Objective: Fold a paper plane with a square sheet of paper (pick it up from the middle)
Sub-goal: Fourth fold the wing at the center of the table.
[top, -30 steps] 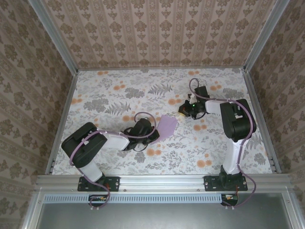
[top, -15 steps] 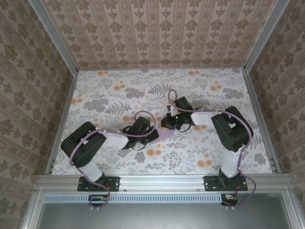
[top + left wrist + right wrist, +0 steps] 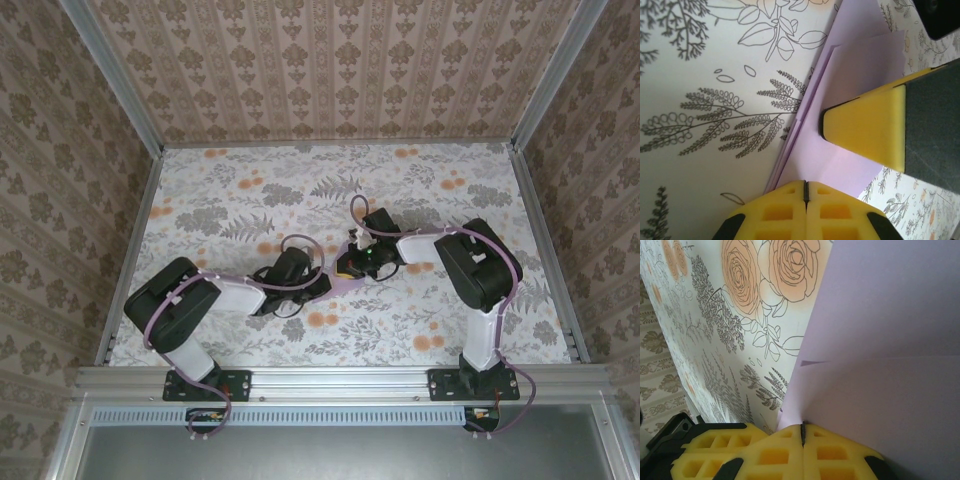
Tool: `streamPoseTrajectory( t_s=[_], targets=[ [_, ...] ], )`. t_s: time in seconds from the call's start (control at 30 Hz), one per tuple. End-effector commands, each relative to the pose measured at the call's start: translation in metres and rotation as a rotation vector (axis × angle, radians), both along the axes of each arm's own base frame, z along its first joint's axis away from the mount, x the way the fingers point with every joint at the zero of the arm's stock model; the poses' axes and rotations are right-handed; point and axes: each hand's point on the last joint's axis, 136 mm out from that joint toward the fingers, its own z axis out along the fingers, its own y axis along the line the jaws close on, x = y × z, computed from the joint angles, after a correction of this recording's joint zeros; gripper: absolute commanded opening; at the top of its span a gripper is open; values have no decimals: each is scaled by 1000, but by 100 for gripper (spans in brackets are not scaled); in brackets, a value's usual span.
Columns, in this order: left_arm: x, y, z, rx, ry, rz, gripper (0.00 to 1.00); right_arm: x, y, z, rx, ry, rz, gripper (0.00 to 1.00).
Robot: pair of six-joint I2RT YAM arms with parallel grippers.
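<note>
The square sheet of paper (image 3: 345, 281) lies on the floral cloth as a creased lilac shape with layered folds (image 3: 850, 85). My left gripper (image 3: 318, 284) is shut, and its tips (image 3: 806, 186) rest on the near edge of the paper with nothing between them. My right gripper (image 3: 350, 268) is shut too. Its tips (image 3: 802, 429) press down on the lilac surface (image 3: 880, 340) close to a fold line. In the left wrist view the right gripper's yellow fingers (image 3: 865, 130) sit on top of the paper. The two grippers nearly touch.
The floral tablecloth (image 3: 250, 200) covers the table inside patterned walls (image 3: 330, 70) with an aluminium frame (image 3: 340, 380) along the near edge. Both arms reach in toward the middle, their cables looping above them.
The right arm has swung left from right of centre onto the paper, covering most of it from above. The left gripper has stayed at the paper's left edge.
</note>
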Motion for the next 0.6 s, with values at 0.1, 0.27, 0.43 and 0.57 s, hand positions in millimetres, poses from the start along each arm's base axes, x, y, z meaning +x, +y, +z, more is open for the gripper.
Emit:
streamPoseTrajectory(
  t_s=[0.1,0.27,0.43,0.57],
  targets=[
    [-69,41,-55,182,194,-93,0,-6,-36,-42,-172,99,-72,0],
    [-80,53,-62,212,211,-71,0,-5,-37,-43,-177,102,-73,0],
    [-85,57,-62,212,206,-64,0,-5,-38,-44,-186,105,-72,0],
    [-91,59,-63,230,211,-68,0,-5,-40,-45,-194,106,-73,0]
  ],
)
